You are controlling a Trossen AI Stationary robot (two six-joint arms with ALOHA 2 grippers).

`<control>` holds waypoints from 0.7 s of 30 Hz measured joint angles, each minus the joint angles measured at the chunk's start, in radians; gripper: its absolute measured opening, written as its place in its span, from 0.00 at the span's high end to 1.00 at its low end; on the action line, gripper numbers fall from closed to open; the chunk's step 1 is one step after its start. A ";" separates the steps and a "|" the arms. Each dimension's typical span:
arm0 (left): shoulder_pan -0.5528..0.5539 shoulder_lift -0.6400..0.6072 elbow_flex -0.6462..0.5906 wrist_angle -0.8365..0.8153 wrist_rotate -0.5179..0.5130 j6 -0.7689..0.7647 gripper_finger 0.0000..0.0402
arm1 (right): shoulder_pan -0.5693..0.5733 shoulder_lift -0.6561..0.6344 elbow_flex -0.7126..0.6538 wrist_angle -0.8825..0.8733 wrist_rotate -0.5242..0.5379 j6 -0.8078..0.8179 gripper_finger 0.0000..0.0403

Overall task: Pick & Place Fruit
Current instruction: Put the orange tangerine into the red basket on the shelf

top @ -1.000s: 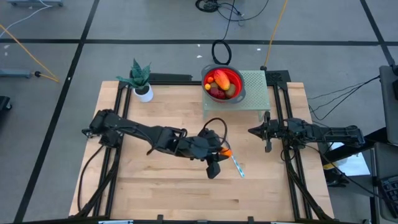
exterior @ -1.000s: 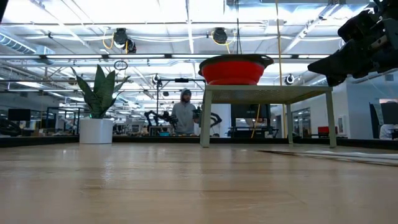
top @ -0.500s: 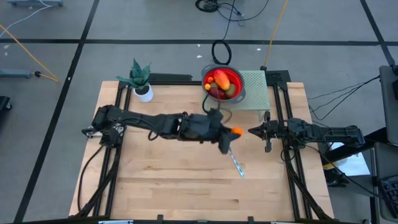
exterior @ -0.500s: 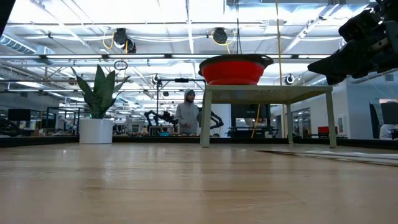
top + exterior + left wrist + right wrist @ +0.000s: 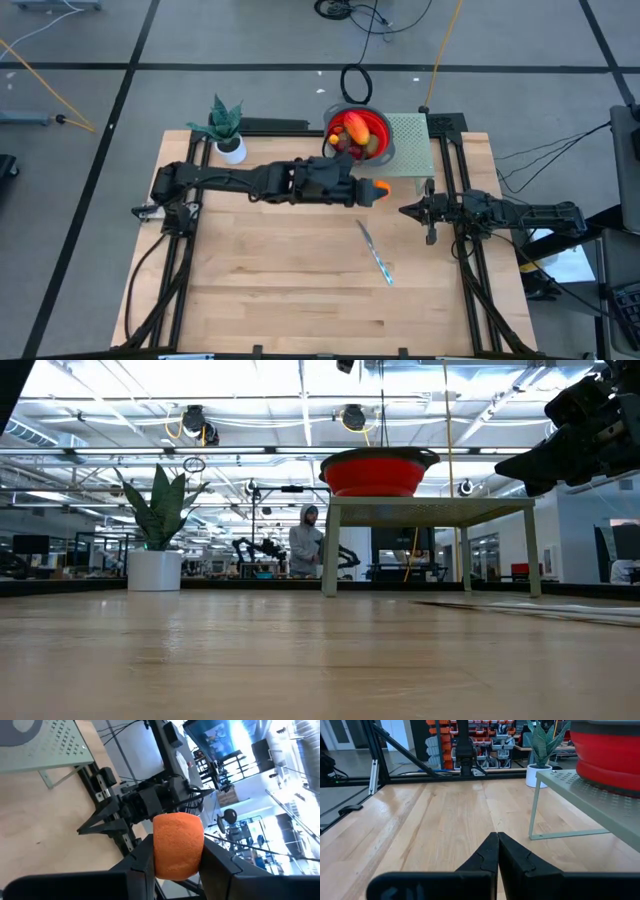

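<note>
One small orange fruit piece (image 5: pixel 379 187) sits pinched in the left end effector (image 5: pixel 376 188), high view: arm stretched across the wooden worktop (image 5: pixel 260 290), fruit held off the surface, just short of the round red bowl with grey rim (image 5: pixel 379 128) which lies ahead and slightly to one side of the tips, up on the pale green perforated stand (image 5: pixel 412 150). Bowl already holds several fruit (image 5: pixel 352 135), red, orange and olive-brown. Slim silver-blue knife (image 5: pixel 373 251) lies flat on the worktop behind and below the left end effector, well apart. Right end effector (image 5: pixel 404 211) waits near the stand leg, fingers pressed together, empty.

Low view: red bowl on stand seen level; part of a dark arm at upper right, can't tell much. Potted green plant (image 5: pixel 157 535) far side. A person in a grey hoodie (image 5: pixel 304 546) stands in the room beyond. Held fruit not visible here.

Left wrist view: orange piece fills the gap between both dark fingers (image 5: pixel 141 857), rounded, matte, slightly pebbled skin, no dents. Looks light, probably a bit soft or foam-like, low slip risk; grip across the widest middle seems right, gentle squeeze.

Right wrist view: own fingers (image 5: pixel 485 854) closed tip to tip, nothing between; stand and bowl ahead to one side.
</note>
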 joint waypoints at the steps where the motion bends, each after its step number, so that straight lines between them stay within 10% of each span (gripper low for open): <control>1: 0.005 0.000 0.000 0.000 0.010 -0.001 0.73 | 0.000 0.000 0.000 0.000 0.000 0.000 1.00; 6: 0.023 0.000 0.000 -0.002 0.046 0.010 0.69 | 0.000 0.000 0.000 0.000 0.000 0.000 1.00; 21: 0.017 0.000 0.000 -0.011 -0.077 0.836 0.68 | 0.000 0.000 0.000 0.000 0.000 0.000 1.00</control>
